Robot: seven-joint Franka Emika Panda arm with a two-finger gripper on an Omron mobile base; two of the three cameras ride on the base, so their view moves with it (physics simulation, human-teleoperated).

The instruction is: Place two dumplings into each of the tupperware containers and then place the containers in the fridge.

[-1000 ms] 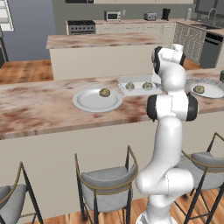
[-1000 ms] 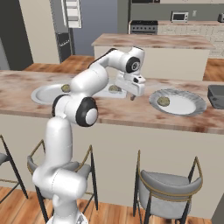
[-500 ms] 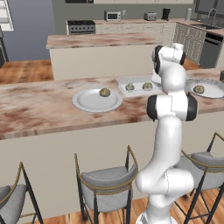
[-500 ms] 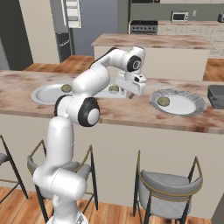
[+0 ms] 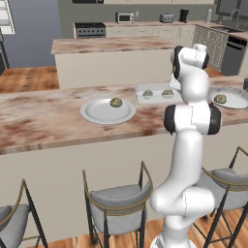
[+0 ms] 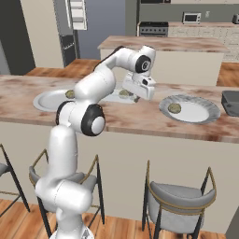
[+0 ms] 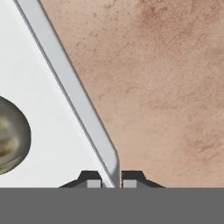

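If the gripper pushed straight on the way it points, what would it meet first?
The gripper is shut on the tupperware container's rim, so it meets that at once; the counter lies just beyond, though depth is unclear.

2 dumplings (image 5: 147, 93) in container (image 5: 156, 99).

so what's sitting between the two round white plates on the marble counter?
The shallow translucent clear-grey container with two lumpy tan dumplings inside, clearest in the left base view. The tool is shut on its rim, seen in the hand view.

No text, label, brand or number can be read on anything here.
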